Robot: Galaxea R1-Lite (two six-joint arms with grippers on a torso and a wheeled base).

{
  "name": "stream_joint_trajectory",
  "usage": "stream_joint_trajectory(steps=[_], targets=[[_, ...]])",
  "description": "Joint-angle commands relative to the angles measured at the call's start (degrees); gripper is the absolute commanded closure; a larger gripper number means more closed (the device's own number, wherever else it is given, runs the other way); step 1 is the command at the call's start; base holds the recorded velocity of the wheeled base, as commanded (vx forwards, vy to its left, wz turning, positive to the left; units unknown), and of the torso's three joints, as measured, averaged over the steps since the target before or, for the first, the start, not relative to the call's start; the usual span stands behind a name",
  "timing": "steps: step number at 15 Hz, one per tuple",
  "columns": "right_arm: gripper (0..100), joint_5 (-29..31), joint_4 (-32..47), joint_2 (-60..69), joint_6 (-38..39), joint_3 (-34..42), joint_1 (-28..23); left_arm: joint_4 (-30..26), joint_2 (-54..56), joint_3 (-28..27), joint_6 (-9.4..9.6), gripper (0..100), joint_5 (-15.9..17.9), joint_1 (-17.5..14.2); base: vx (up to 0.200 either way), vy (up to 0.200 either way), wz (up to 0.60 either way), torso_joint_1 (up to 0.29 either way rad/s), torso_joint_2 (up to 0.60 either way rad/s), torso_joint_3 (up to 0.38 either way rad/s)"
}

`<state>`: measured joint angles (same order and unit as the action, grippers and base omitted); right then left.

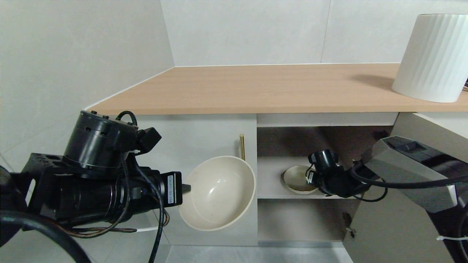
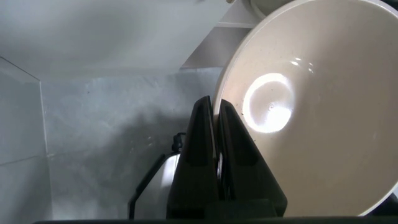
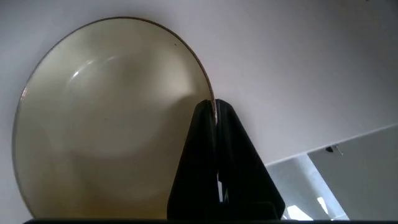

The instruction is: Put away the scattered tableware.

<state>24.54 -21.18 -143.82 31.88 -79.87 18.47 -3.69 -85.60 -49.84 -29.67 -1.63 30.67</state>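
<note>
Left pincer (image 2: 216,109): my fingers are pressed together on the rim of the bowl, pinching it.
Bowl (image 1: 219,193): cream, deep, held in the air by its rim. It is tipped on edge with its hollow facing the head camera, in front of the closed cabinet door (image 1: 204,138) and just below the brass handle (image 1: 241,146).
Right pincer (image 3: 214,109): my fingers are clamped together on the edge of the plate, pinching it.
Plate (image 1: 295,179): small, cream, shallow. It is inside the open compartment, at the level of the shelf (image 1: 270,175) and toward its left half. I cannot tell whether it rests on the shelf or hangs just above it.
Right arm: it reaches into the open compartment from the right side.
Open door (image 1: 384,223): grey panel swung outward at the right of the compartment.
Table (image 1: 256,87): wooden top above the cabinet, running into a corner of pale tiled wall.
White ribbed vessel (image 1: 431,54): stands upright on the table at the far right, well apart from both pieces of tableware.
</note>
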Motion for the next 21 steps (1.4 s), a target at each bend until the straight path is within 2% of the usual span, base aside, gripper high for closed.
stream_joint_trajectory(steps=[1,3,10,11,17,19,21], targets=[[100,1.2,0.0,-1.5,0.1,-1.7,0.0,0.0,-0.1,0.0,-0.04,100,0.0,0.0,0.000,0.000,0.00,0.000,0.00,0.000],[100,3.0,0.1,-2.3,0.1,-3.0,0.0,0.0,0.0,0.0,-0.04,100,0.0,-0.1,0.000,0.000,0.00,0.000,0.00,0.000],[100,3.5,0.0,-2.2,0.1,-3.1,-0.4,0.0,0.0,0.0,-0.04,100,0.0,0.0,0.000,0.000,0.00,0.000,0.00,0.000],[0,3.6,0.0,-2.1,0.2,-3.4,-0.4,0.0,0.0,0.0,-0.04,100,-0.1,0.0,0.000,0.000,0.00,0.000,0.00,0.000],[0,3.7,0.0,-0.1,2.0,-2.9,-0.3,0.0,-0.2,0.0,-0.04,100,-0.1,-0.1,0.000,0.000,0.00,0.000,0.00,0.000],[0,3.5,0.1,6.7,2.3,2.8,0.3,0.3,-1.1,-0.2,0.05,100,-0.3,0.4,0.000,0.000,0.00,0.000,0.00,0.000],[0,-3.8,0.3,19.0,1.9,12.5,3.3,0.2,-2.9,-0.2,0.32,100,-0.4,1.6,0.000,0.000,0.00,0.000,0.00,0.000]])
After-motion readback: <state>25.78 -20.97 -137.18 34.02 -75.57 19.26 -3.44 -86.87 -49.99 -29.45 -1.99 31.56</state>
